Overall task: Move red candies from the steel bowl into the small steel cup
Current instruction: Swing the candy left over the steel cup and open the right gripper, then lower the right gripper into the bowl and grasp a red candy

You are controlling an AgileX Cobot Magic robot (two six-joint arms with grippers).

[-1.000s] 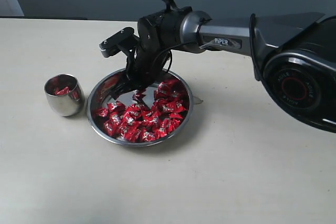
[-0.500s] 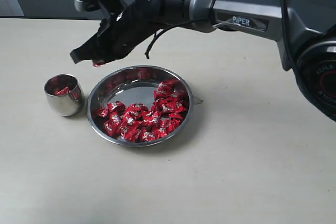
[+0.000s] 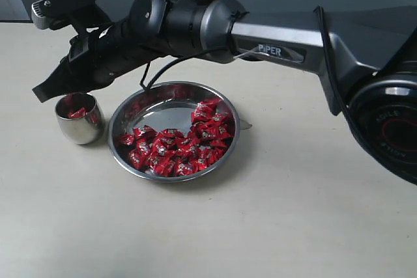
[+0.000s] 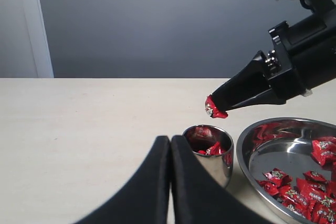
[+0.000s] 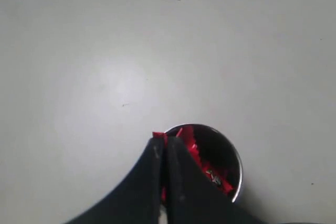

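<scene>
One candy [image 4: 214, 108] (pinched) in right gripper [image 4: 220, 100].

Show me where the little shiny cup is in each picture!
Exterior view: the cup stands left of the bowl, under the right fingers.
Left wrist view: the cup is just beyond the closed left fingers, beside the bowl.
Right wrist view: the cup is partly hidden behind the right fingers' tips.
Shared landmark: the right fingers pinching a red candy over the cup.

**Candies, bowl, cup**

Red candies [image 3: 179, 151]: crinkled wrappers, heaped in near half of shallow steel bowl [image 3: 159, 112]. Small steel cup [image 3: 78, 131]: upright, just beside bowl, few candies inside. One candy [image 4: 214, 109] pinched in right pincer [image 4: 209, 106] above cup.
</scene>
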